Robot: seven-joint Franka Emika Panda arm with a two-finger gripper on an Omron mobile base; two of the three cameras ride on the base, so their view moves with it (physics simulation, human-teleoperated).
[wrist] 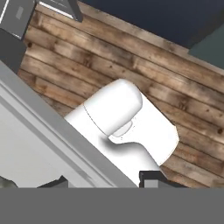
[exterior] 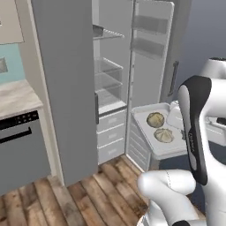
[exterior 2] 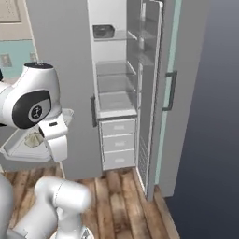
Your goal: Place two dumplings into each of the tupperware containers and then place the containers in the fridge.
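Item — tupperware container [exterior: 143,115]: shallow, pale, slightly see-through box with rounded corners, carried in the air in front of the open fridge [exterior: 66,88], level with its drawers and just outside the swung-open door [exterior: 150,48]. Contents: two dumplings [exterior: 155,119], tan and roundish, lying side by side on the container floor, one nearer the fridge, one nearer the robot.

Handling, as a judgement: thin plastic, light, likely to flex if pinched hard; the wall is the only sensible place to grip, and the box should stay level, since the loose dumplings could roll or slide toward a tilted side.

Gripper [wrist: 103,183]: the two dark fingertips sit at the lower edge of the hand view, straddling the container's pale rim; the jaws stand partly closed, evidently clamped on that wall at the robot's side of the box.

Surroundings: fridge interior pale, with clear glass shelves [exterior 2: 114,100] and three drawers [exterior 2: 117,142] beneath; a dark box [exterior 2: 103,31] on the top shelf; wooden floor [exterior: 79,194] below.

Hidden or unclear — in the left base view the arm covers the gripped edge; in the right base view the arm hides most of the container. A second container cannot be made out.
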